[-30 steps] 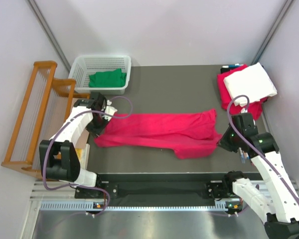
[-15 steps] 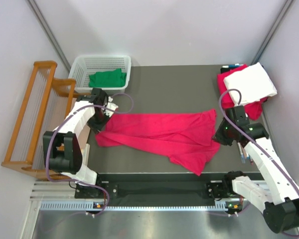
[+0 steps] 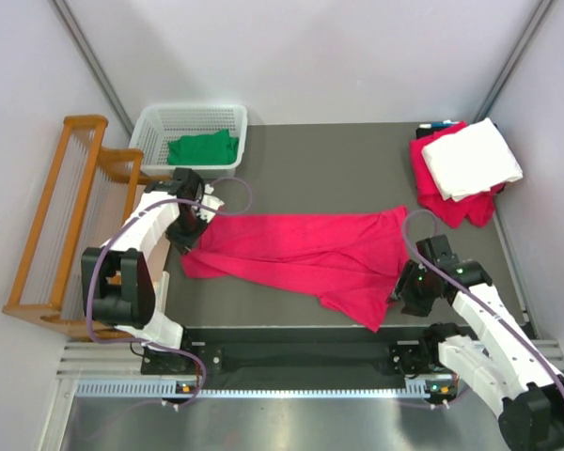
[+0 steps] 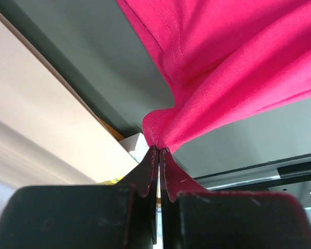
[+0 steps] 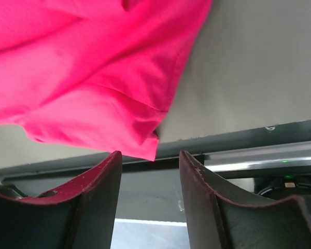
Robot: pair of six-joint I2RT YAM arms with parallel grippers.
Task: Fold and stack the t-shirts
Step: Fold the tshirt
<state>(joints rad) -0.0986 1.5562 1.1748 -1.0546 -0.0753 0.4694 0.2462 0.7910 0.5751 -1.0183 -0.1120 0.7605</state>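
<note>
Pinching the crimson-pink t-shirt (image 3: 301, 246), the left claw (image 4: 158, 151) is clamped tight; the right claw (image 5: 150, 155) gapes empty.

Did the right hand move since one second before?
Yes. The right hand went nearer to the front rail, away from the folded white t-shirt.

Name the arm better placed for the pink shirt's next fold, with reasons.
Left. The left gripper is shut on an edge of the pink shirt; the right gripper stands open beside its near corner, holding nothing.
</note>
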